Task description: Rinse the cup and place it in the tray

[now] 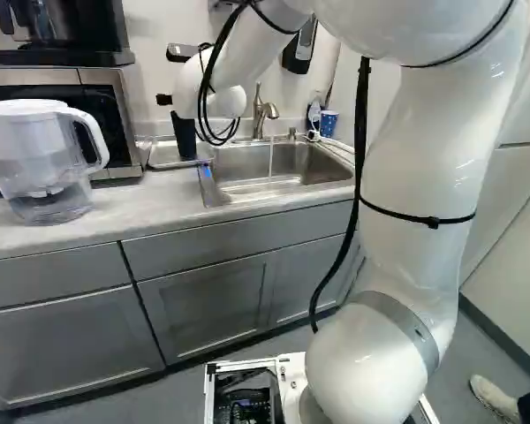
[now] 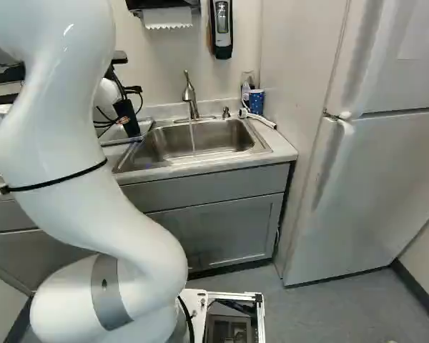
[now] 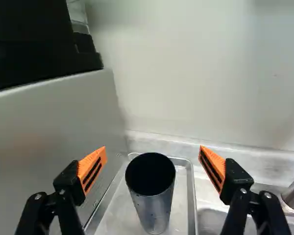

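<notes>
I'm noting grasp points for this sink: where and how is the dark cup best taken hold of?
Probably by the upper outer wall of the cup, from the counter's front and slightly above, with the open gripper closing from opposite sides. It stands upright in the tray, round and narrowing downward; the microwave's side flanks it.

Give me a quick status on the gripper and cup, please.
Gripper open, not holding. Cup upright in tray. Microwave close beside tray. Faucet running.
</notes>
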{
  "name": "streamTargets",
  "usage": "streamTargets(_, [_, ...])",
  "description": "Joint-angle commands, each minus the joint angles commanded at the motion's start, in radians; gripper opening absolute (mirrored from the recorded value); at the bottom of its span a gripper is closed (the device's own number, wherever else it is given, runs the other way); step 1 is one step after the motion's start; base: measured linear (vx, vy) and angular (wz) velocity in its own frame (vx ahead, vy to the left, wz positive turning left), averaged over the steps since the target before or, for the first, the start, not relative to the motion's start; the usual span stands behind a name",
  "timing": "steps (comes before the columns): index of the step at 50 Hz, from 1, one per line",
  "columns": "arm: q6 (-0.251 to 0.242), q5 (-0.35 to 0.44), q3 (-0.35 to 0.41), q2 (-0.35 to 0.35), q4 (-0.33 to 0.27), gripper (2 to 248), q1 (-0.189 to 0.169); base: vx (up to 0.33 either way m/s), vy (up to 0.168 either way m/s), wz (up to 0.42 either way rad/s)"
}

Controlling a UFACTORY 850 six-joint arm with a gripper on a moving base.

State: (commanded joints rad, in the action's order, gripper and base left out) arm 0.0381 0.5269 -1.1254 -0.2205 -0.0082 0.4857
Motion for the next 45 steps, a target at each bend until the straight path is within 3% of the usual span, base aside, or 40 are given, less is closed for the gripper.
streamTargets(45, [0.0, -0.084, 0.01, 0.096, 0.0, 247, -0.061, 0.0, 0.0, 0.0])
